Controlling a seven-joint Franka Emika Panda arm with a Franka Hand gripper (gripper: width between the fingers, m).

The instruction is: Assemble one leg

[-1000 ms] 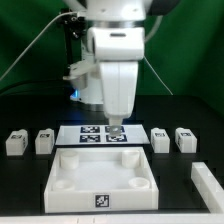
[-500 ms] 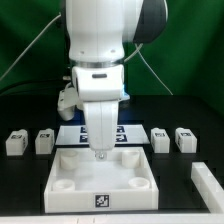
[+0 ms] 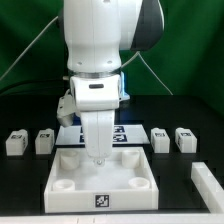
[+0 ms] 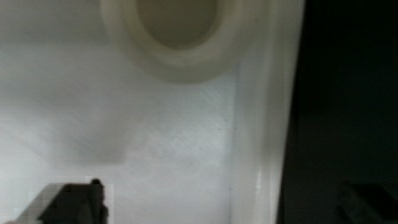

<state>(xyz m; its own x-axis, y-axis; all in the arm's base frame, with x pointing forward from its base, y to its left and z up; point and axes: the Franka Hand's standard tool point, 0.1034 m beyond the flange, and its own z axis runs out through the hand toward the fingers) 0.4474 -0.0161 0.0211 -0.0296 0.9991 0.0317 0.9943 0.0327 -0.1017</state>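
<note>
The leg (image 3: 44, 141), a small white plastic block with a black-and-white tag, sits untouched on the black table (image 3: 20, 185) at the exterior view's left, one of four flanking the white tabletop (image 3: 65, 197). The gripper (image 3: 98, 157) hangs low over the tabletop's far edge with nothing visible in it; its jaws are wide apart. Wrist view: smooth matte tabletop (image 4: 160, 120), a round rimmed socket (image 4: 178, 25), two dark fingers (image 4: 71, 203). Dropping lower risks striking or shoving the tabletop.
</note>
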